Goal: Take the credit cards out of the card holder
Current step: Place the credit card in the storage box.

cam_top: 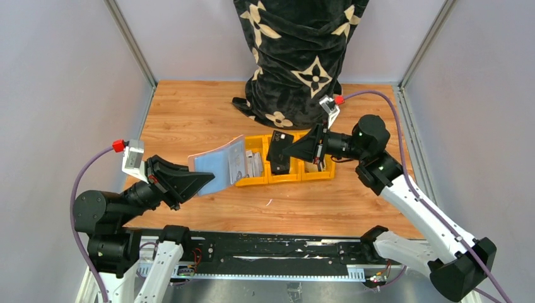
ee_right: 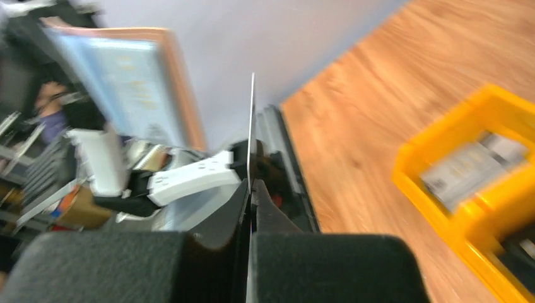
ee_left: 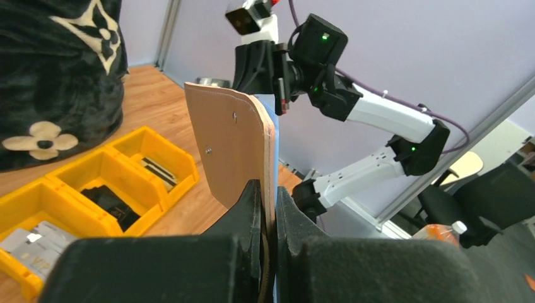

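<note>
Contact is firm at the left claw [ee_left: 267, 191], which we see closed tight on the lower edge of the flat taupe-brown rectangular card holder [ee_left: 230, 148]. The holder is held upright above the wooden bench [cam_top: 189, 107], with blue inner pages showing. Just beyond that claw sits the yellow three-compartment plastic tray [cam_top: 285, 178], with silvery grey credit cards [cam_top: 253, 163] in the compartment nearest it. Over the tray, the right claw [ee_right: 250, 189] is clamped on a thin card [ee_right: 252, 120], seen edge-on.
</note>
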Controlling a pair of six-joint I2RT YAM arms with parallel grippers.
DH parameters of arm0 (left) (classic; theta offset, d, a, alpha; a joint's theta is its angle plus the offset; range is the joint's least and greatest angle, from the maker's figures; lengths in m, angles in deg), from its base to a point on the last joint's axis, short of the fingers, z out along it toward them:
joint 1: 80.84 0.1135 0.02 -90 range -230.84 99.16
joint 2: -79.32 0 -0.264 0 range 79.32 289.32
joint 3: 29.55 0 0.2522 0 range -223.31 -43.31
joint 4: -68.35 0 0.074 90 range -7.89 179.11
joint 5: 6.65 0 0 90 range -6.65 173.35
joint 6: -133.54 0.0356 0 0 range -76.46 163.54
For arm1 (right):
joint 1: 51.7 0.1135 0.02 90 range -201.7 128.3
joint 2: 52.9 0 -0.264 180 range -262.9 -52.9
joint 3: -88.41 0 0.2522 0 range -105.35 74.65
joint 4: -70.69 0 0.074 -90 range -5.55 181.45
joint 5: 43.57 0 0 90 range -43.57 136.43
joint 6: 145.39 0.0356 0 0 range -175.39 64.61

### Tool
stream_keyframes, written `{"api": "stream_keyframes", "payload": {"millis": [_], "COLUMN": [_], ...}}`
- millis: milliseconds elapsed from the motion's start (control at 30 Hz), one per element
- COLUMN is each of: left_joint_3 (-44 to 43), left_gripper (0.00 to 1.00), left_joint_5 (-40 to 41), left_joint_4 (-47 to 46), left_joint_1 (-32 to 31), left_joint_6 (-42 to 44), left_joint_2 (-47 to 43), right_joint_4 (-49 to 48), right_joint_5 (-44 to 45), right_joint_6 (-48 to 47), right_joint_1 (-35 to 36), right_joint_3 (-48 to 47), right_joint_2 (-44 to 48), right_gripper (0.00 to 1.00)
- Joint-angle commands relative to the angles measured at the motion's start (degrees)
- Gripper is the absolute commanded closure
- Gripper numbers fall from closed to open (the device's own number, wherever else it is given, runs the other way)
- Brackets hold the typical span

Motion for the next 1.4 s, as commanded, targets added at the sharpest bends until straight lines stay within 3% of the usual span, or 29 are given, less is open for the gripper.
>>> {"api": "stream_keyframes", "payload": {"millis": [0,167,400,733,1100,1300,1367], "left_joint_3": [-1.63,-1.58,-2.15,-2.58,-2.89,-3.24,-3.39], "left_gripper": [1.0,1.0,1.0,1.0,1.0,1.0,1.0], "left_joint_5": [-0.02,-0.19,-0.42,-0.68,-0.9,-1.07,-1.08], "left_joint_4": [0.94,0.06,0.55,0.5,0.25,-1.17,-1.31], "left_joint_1": [-0.26,-0.26,-0.26,-0.26,-0.26,-0.26,-0.26], "left_joint_6": [4.64,3.91,3.67,2.37,1.97,0.62,0.53], "left_joint_2": [0.48,0.29,-0.58,-1.77,-2.21,-2.22,-2.22], "right_joint_4": [28.07,34.26,34.36,35.3,32.7,33.63,34.73], "right_joint_5": [13.02,22.04,30.13,31.12,34.3,39.22,41.01], "right_joint_6": [-14.95,-20.06,-22.46,-23.01,-20.95,-19.72,-19.7], "right_joint_1": [-3.46,-3.7,-3.75,-2.42,0.77,1.69,2.1], "right_joint_3": [-1.93,-3.75,-8.07,-19.12,-20.57,-19.53,-19.65], "right_joint_2": [-1.2,-9.7,-23.52,-42.91,-47.57,-45.35,-44.25], "right_gripper": [1.0,1.0,1.0,1.0,1.0,0.68,0.63]}}
